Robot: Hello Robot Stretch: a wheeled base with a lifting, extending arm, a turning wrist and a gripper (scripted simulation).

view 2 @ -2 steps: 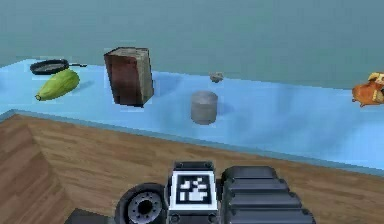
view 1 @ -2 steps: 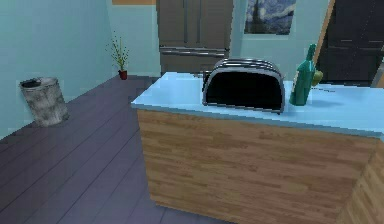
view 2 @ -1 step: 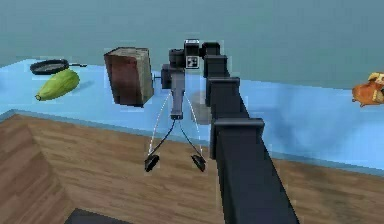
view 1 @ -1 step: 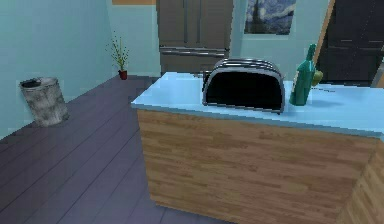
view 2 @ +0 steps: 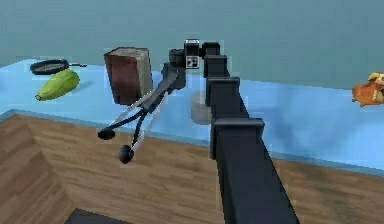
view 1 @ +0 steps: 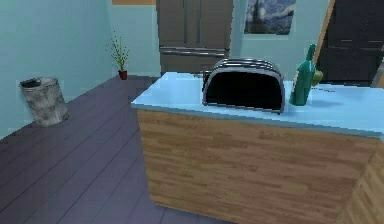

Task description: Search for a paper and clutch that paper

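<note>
On blue countertop (view 2: 310, 115) | brown box (view 2: 127, 75) near gripper (view 2: 116, 143) | 1 toaster (view 1: 242, 84), 1 bottle (view 1: 303, 80) | gripper's load: cannot tell

Arm (view 2: 240, 140) stretched out; end effector (view 2: 115, 143) fingers slant down leftward

Orange thing (view 2: 371, 91) at three o'clock of the arm side view, cut by the edge. The arm (view 2: 236, 135) covers part of a pale object (view 2: 198, 108) on the bench (view 2: 310, 125). Unclear whether the fingers (view 2: 126, 153) hold anything. In the forward view, a green bottle (view 1: 303, 78) at two o'clock hides most of a tan thing (view 1: 319, 76).
</note>
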